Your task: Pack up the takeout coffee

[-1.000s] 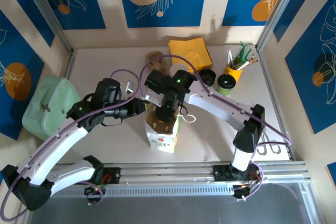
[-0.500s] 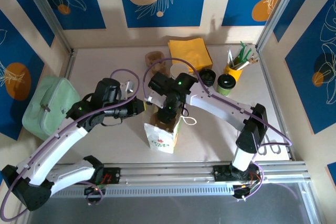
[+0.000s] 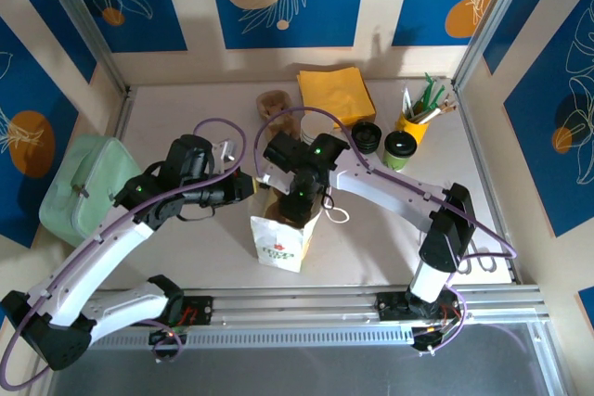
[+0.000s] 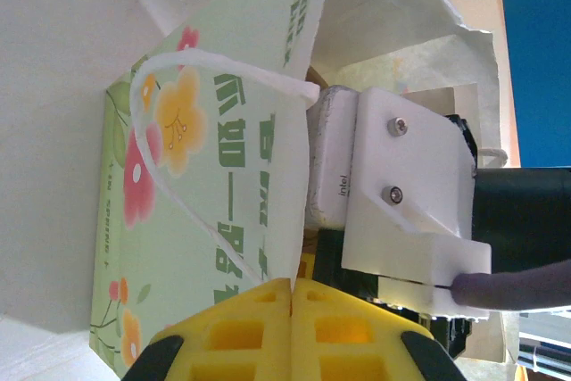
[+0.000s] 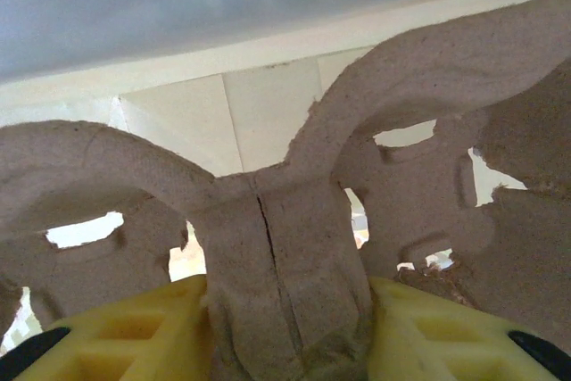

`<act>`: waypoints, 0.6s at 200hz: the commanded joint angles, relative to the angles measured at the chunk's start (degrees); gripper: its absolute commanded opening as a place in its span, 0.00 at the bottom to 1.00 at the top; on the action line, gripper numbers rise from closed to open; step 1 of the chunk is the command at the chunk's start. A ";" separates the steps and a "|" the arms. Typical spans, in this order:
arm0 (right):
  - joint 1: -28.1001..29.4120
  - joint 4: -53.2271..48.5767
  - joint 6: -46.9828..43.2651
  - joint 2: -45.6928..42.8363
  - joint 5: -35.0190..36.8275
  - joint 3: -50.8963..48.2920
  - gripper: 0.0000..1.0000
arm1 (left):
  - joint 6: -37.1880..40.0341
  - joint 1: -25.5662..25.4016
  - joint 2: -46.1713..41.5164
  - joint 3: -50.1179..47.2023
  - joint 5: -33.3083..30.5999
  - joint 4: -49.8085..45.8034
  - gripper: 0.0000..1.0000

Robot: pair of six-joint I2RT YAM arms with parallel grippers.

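Two robot arms work at a floral paper bag [image 3: 277, 246] on the tabletop [image 3: 371, 238]: the left pincer [image 4: 292, 287] is closed flat on the bag's rim, and the right pincer [image 5: 287, 296] is clamped on the centre handle of a pulp carrier [image 5: 285, 211] at the bag's mouth. The coffee [image 3: 401, 147] stands lidded at the far right, well apart from the bag and just beside a pile of black lids [image 3: 367, 134], not yet packed. The chief risk looks to be the paper. One thin edge takes the whole hold, and a sideways pull from either arm could tear the rim or let it slip free, so the mouth folds shut on the carrier. The bag also leans in the overhead view, so a downward push against a snagged carrier could tip or crush it. The white cord handle [image 4: 136, 109] loops close to the opening and might catch a carrier wing or a finger. Both wrists crowd the same spot, leaving little room before they touch. Whether the carrier will sit level on the bag's floor cannot be judged from here.
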 commanded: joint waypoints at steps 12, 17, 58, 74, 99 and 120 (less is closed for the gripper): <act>-0.71 1.04 -0.55 0.29 -2.55 -1.30 0.46 | 1.34 -0.55 -0.43 1.80 -0.86 -0.42 0.05; -0.64 1.10 -0.49 0.48 -2.64 -1.30 0.46 | 1.34 -0.57 -0.43 1.78 -0.88 -0.51 0.05; -0.59 1.10 -0.38 1.39 -3.16 -1.65 0.46 | 1.55 -0.54 -0.52 1.25 -0.84 -0.33 0.09; -0.53 0.83 -0.45 1.33 -3.09 -1.56 0.47 | 1.90 -0.53 -0.58 1.33 -1.02 -0.50 0.09; -0.41 -0.12 -0.80 1.18 -2.59 -1.52 0.47 | 2.47 -0.57 -0.59 1.73 -1.54 -1.05 0.08; -0.28 -0.46 -0.62 0.59 -1.71 -1.89 0.47 | 3.29 -0.55 -0.68 2.39 -2.57 -1.97 0.07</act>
